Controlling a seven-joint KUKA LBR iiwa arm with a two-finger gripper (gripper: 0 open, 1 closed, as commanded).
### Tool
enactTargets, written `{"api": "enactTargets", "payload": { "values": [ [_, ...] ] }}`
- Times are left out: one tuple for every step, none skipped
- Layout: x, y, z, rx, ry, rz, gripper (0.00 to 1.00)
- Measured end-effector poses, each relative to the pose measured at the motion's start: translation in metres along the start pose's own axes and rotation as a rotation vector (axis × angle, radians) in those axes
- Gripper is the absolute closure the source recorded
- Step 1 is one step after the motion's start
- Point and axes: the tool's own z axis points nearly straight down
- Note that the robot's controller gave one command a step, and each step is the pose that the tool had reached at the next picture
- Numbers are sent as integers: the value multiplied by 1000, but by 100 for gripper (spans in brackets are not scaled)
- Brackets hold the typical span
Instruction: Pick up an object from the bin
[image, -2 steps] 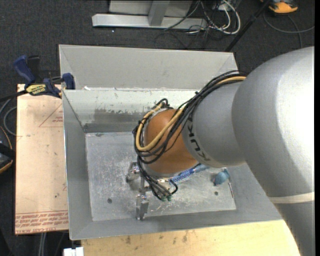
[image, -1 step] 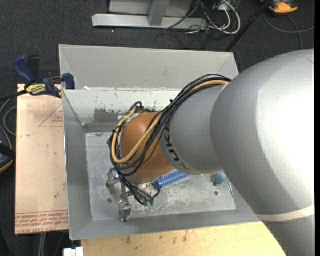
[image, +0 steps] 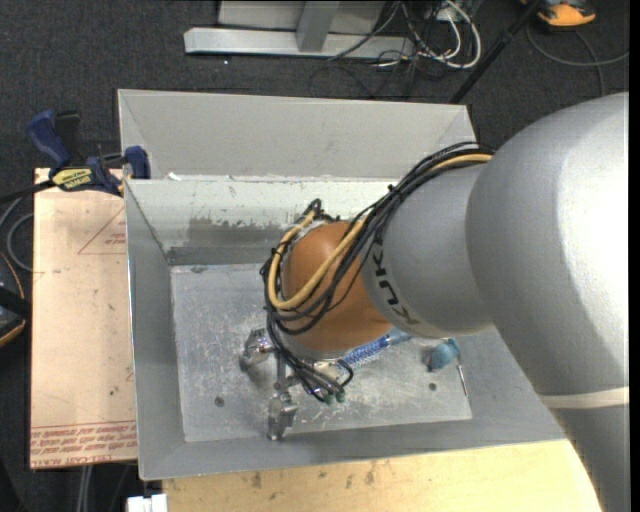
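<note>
1. Gripper (image: 275, 402) of bare metal sits low over the front-left part of the floor, below the orange domed wrist cover (image: 325, 290) with its yellow and black cables. Whether it is released or clenched cannot be told, and no thing shows in its grasp.
2. Nearest thing is a blue ribbed strip (image: 375, 348), just toward the view's right of the gripper and half tucked under the wrist cover. Its long axis runs from lower left to upper right in the view.
3. Further the same way lies a small pale-blue plastic lump (image: 441, 353), with a thin grey metal pin (image: 462, 378) just beside it.
4. A tiny dark speck (image: 218, 402) lies on the gripper's other side, too small to identify.
5. The grey metal bin (image: 148, 300) carries these few things scattered on its scuffed floor.
6. The pick looks not yet made. Taking the strip would call for a shift toward the view's right, closing across its long axis.
</note>
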Motion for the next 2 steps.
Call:
{"api": "enactTargets", "payload": {
  "values": [
    [35,-66,-31,8,17,102,0],
    [52,-134,-35,10,20,218,0]
  ]
}}
